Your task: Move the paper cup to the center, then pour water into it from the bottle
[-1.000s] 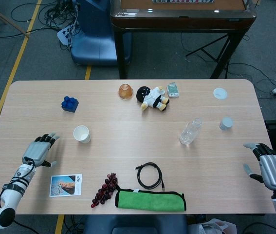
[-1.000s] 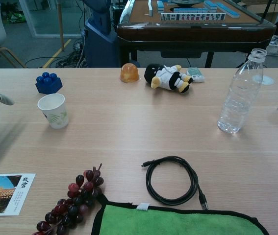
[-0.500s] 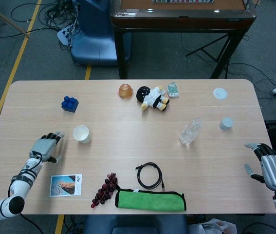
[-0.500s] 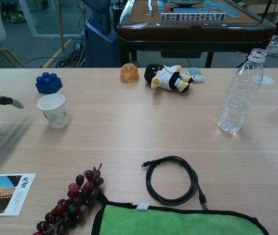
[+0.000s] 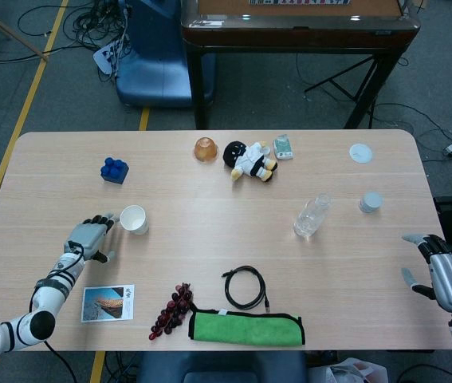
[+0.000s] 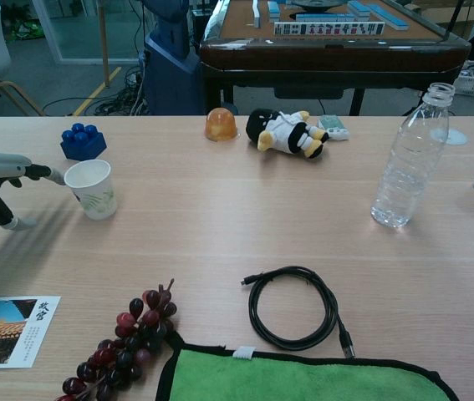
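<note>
Head and chest views of a light wooden desk (image 5: 210, 255). The white paper cup with a green print (image 6: 91, 189) stands upright on the desk's left half, open end up, below the blue toy building block (image 6: 83, 141). The left robot hand (image 5: 89, 237) lies just beside the cup on its left, fingers spread and holding nothing; in the chest view one fingertip reaches up to the cup's rim, though contact cannot be confirmed. The clear, uncapped plastic water bottle (image 6: 409, 159) stands upright on the right half, well apart from the cup. The right robot hand (image 5: 439, 271) sits at the desk's right edge, fingers apart and empty, away from the bottle. Along the far side: an orange translucent dome (image 6: 220, 124) and a black-and-white plush toy (image 6: 285, 132). Along the near side: a picture postcard (image 6: 2, 331), a bunch of dark red grapes (image 6: 124, 342), a coiled black cable (image 6: 295, 307) and a green cloth (image 6: 303, 374).
</note>
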### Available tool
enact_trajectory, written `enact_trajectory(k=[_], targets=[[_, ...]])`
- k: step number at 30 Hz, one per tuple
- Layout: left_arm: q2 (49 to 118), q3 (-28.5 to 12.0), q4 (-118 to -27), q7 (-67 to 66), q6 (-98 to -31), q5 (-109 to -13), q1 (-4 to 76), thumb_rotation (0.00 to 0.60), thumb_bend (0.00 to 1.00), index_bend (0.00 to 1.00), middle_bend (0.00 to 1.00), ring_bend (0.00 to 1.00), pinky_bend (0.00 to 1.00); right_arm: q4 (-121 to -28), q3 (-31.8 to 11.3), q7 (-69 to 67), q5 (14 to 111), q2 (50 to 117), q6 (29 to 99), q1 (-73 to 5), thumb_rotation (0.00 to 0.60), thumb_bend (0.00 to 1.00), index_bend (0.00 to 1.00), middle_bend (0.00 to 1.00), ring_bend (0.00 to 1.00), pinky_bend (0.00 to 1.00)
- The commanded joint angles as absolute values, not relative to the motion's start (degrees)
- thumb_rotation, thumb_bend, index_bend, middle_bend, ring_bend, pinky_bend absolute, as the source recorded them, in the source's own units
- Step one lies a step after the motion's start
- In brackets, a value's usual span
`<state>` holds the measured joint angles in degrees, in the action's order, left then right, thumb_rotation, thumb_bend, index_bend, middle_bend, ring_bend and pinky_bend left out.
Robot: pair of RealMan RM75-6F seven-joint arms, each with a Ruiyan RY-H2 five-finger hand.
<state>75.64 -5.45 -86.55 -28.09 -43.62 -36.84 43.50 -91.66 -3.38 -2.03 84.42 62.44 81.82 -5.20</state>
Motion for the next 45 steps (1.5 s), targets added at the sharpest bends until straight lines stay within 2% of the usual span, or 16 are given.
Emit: enact_trajectory(k=[1,25,33,45], targets=[[76.04,-5.23,-86.88,-28.35,-43.96,-36.31,44.3,0.6,0.33,0.01,0.0,0.0,0.09,-91.69,-3.38,-2.19,84.42,62.35,81.83,-5.18,0.6,0.34,0.28,0.29,0.22,0.4],[80.62,-3.96,-89.59,-32.1,-47.53,-31.93,50.98,0.6,0.32,0.0,0.0,0.0,0.09,-92.46,-3.11,-3.26,85.47,61.52,82.49,-4.89,0.6,0.34,0.28,0.29,0.22,0.4],[83.75,-3.61,-86.74,-32.26,-48.29,-35.24,52.07,0.6,0.32,0.0,0.0,0.0,0.02,-92.68,-3.03,-3.39,85.8,61.33,82.73,-4.81,0.6,0.34,0.28,0.29,0.22,0.4],[87.83,-3.68,-83.97,-32.94,-47.34,-36.81,54.1,0.6,0.32,0.0,0.0,0.0,0.02,-92.88,-3.04,-3.89,86.0,60.99,83.04,-4.68,0.6,0.34,0.28,0.29,0.22,0.4]])
